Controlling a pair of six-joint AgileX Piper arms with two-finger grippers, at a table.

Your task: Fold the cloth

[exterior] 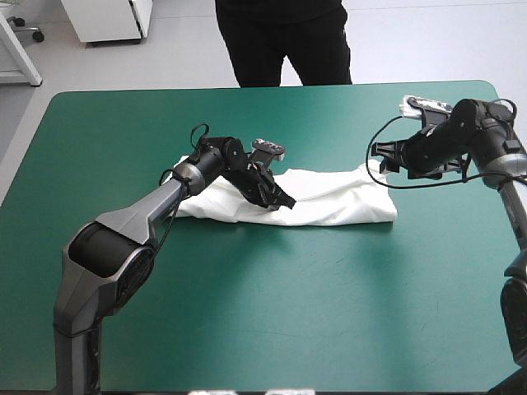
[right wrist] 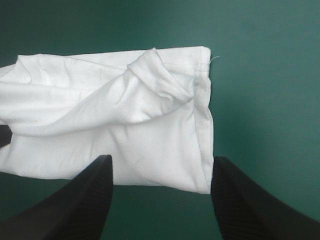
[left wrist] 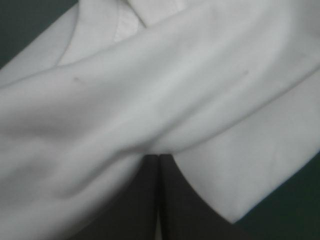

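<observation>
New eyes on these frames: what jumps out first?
The white T-shirt draws the eye first, a long folded band lying mid-table on the teal-green cover. The left gripper is shut on a fold of it toward the band's left half. The right gripper hangs at the band's right end with its black fingers open.
</observation>
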